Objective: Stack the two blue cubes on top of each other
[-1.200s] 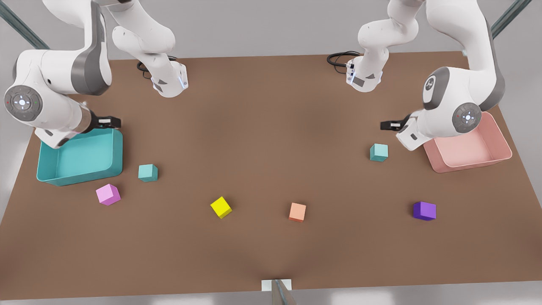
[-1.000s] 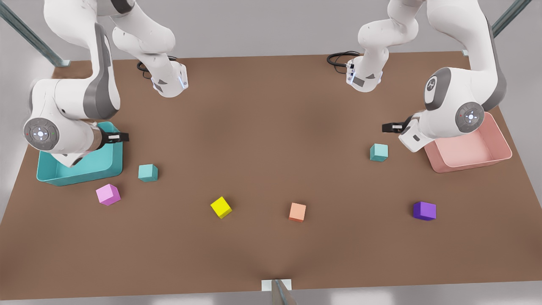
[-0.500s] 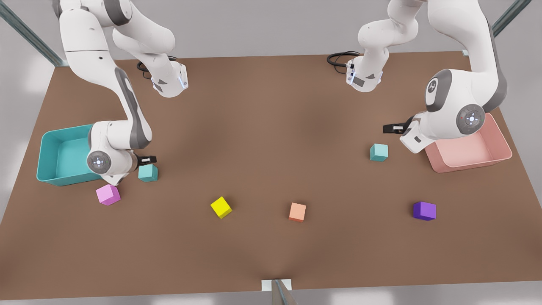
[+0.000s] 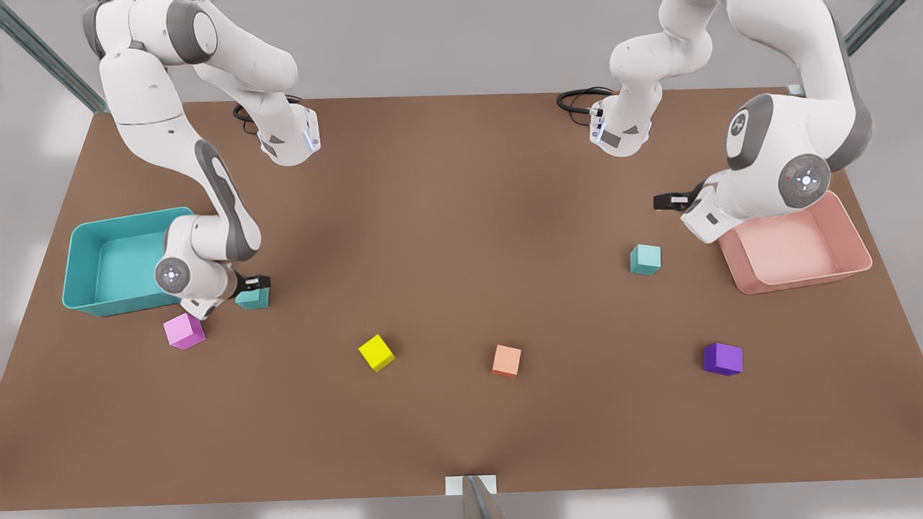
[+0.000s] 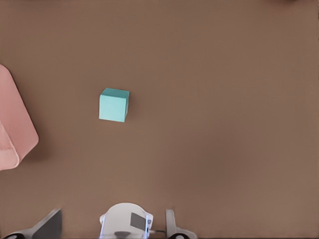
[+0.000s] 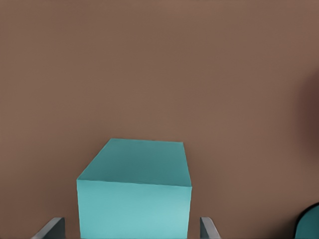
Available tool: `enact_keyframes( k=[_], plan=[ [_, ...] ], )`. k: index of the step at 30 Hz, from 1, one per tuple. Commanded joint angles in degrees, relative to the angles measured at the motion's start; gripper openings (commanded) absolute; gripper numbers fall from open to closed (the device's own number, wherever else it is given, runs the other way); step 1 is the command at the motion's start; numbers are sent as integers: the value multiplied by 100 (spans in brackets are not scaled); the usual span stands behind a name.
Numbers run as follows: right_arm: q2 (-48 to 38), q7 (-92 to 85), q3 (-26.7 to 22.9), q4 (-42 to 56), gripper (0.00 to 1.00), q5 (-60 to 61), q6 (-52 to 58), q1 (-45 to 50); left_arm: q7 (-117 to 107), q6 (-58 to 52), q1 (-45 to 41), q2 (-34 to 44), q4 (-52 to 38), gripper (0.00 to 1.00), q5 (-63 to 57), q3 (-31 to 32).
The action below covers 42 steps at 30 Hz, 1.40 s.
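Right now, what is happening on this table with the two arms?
The right gripper, at the front view's left, is down at one teal cube beside the teal tray, its open fingers on either side of the cube, which rests on the table. The left gripper hangs near the pink tray, above and apart from the other teal cube. Nothing is stacked yet.

The surface (image 4: 447,238) looks matt brown, smooth and even, with no grain. The 2 teal cubes (image 4: 253,297) (image 4: 645,259) have a flat, matt finish, plastic-like. The teal tray (image 4: 86,249) at the frame's left and the pink tray (image 4: 851,238) at its right look like smooth moulded plastic with a soft sheen. The arms' white shells (image 4: 764,137) are glossy.
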<state>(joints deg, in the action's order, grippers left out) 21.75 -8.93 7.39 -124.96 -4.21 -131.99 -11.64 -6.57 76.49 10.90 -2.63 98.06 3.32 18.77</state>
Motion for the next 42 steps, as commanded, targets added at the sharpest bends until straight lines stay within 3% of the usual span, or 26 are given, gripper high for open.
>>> enact_keyframes(
  k=[1,4,6,10,11,13,15,18,22,26,27,32,37,38,40,42],
  plan=[
    [66,-522,-1,7,100,8,-336,-14,358,-275,334,-18,-23,100,-85,22],
    [259,-522,-1,60,100,8,-423,-67,358,84,431,-273,99,100,-86,30],
    [400,-522,8,51,100,8,-547,-93,358,1069,492,-133,794,100,-112,39],
    [435,-522,-1,33,98,16,-547,-111,367,1412,528,-159,1014,100,-112,65],
    [435,-522,-1,33,90,16,-538,-102,367,1588,528,-124,1224,100,-112,118],
    [427,-505,8,42,56,16,-529,-102,367,2063,589,-97,1532,100,-130,294],
    [427,-504,8,68,49,60,-503,-93,367,2502,580,-80,1813,100,-121,320],
    [339,-478,34,174,47,86,-354,-67,367,2862,580,-124,1945,100,-112,338],
    [84,128,324,1017,47,473,1263,276,692,3381,774,-133,2385,100,-112,356],
    [-57,2790,1950,1448,47,456,1536,390,692,3565,800,-264,2420,100,-121,347],
    [-57,3941,2161,1641,48,456,1536,820,692,3653,888,-317,2420,100,-121,356],
    [945,8688,2161,3258,48,438,1572,2974,692,4172,984,-651,2605,100,-130,356],
    [1832,9761,2153,3935,48,386,1492,3343,666,4453,1011,-853,2605,100,-130,347],
    [2079,9779,2144,4094,48,377,1484,3343,419,4462,-990,-809,2710,100,-112,-1602],
    [2307,9814,2126,4147,48,377,1273,3422,393,4848,-1512,-1055,2710,100,-104,-2299],
    [2501,9919,2091,4217,48,342,1071,3580,-309,4884,-1582,-1310,2692,100,-86,-2343]
  ],
)
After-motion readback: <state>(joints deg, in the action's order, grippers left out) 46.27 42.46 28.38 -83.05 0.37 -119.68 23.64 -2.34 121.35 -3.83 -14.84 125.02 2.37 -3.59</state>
